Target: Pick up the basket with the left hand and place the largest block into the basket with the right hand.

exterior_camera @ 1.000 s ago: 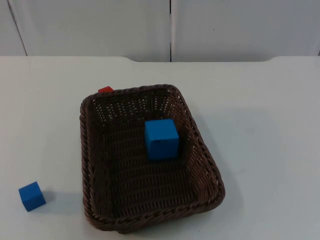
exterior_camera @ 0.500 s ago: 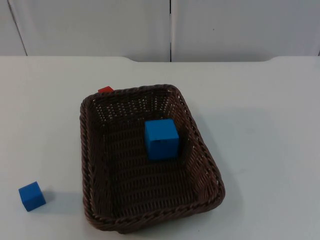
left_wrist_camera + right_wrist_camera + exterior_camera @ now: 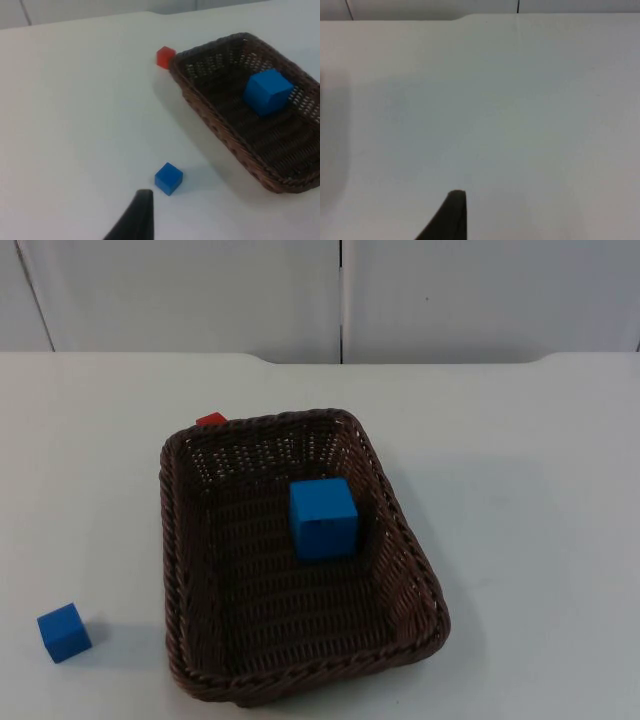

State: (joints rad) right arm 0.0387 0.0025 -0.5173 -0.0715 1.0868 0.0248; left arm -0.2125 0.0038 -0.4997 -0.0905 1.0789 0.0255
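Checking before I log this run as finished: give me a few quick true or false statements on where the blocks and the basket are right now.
1. The large blue block lies inside the basket. True.
2. The small blue block is in the basket too. False: it sits on the white table, apart from the basket's left side.
3. The red block is on the table just outside the basket's far left corner. True.
4. The left gripper is holding the basket's rim. False: in the left wrist view one black fingertip hangs over the table near the small blue block, with the basket standing apart.
5. The basket is tipped on its side. False: it stands upright, open side up.
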